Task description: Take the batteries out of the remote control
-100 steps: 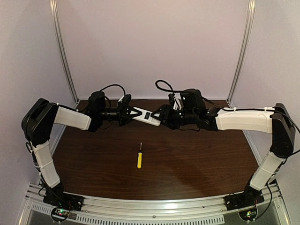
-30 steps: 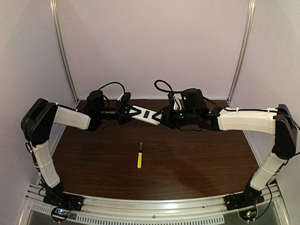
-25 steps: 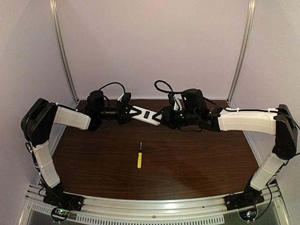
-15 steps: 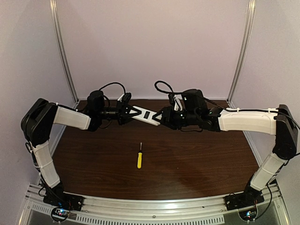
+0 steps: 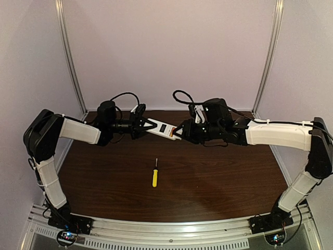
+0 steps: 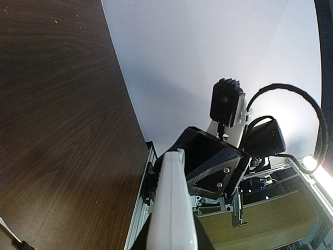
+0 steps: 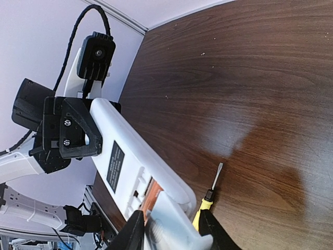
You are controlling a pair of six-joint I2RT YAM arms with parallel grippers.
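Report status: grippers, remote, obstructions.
Left gripper shut on remote control, held above table. Right gripper shut on its lid, slid partly open. Battery visible. Screwdriver on table below, clear.

Smooth wht plastic remote control [image 7: 136,156]; dark wood-grain table [image 7: 250,78] w/ slight sheen; yel. plastic-handled screwdriver [image 5: 154,178].

A dark brown wood-grain tabletop [image 5: 218,177] forms the floor of a small booth. Plain pale lilac walls close it in: a back wall [image 5: 171,52] on the far side, a left wall [image 5: 26,62] and a right wall [image 5: 312,62]. Slim metal posts [image 5: 72,57] rise at the two far corners. A ribbed metal rail [image 5: 171,229] runs along the near edge. Soft light leaves a pale sheen [image 7: 223,135] on the wood, and a bright lamp [image 6: 311,162] glares in the left wrist view.
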